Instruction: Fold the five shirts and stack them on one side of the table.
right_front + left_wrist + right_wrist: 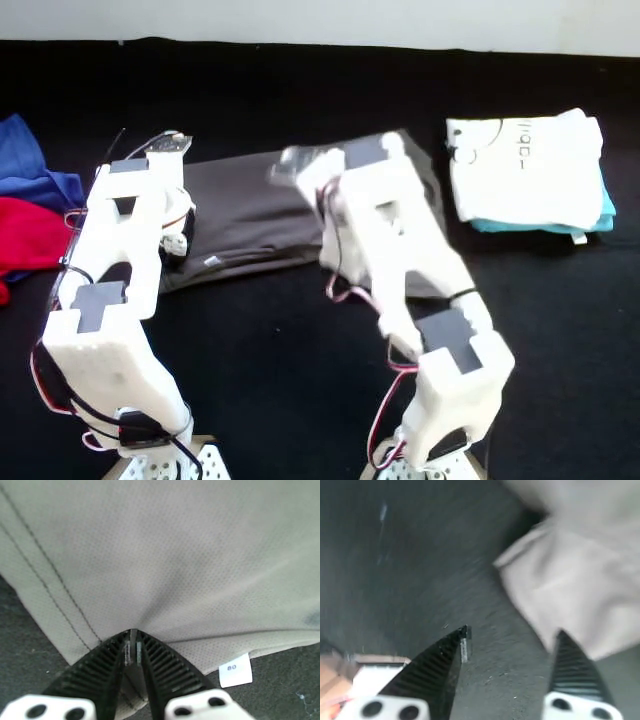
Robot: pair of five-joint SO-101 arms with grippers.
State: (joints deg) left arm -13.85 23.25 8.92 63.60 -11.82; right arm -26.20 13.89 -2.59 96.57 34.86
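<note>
A robotics test bench, by the look of it: a black cloth-covered table (260, 400), a plain white wall (320, 18) at 12 o'clock, and a white left arm (105, 290) and right arm (400, 240) trailing bare wires (350, 295), mounted at 6 o'clock.

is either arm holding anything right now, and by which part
The left gripper is shut on the grey shirt, pinching its stitched edge close to the white tag. The right gripper is open, holding nothing.
</note>
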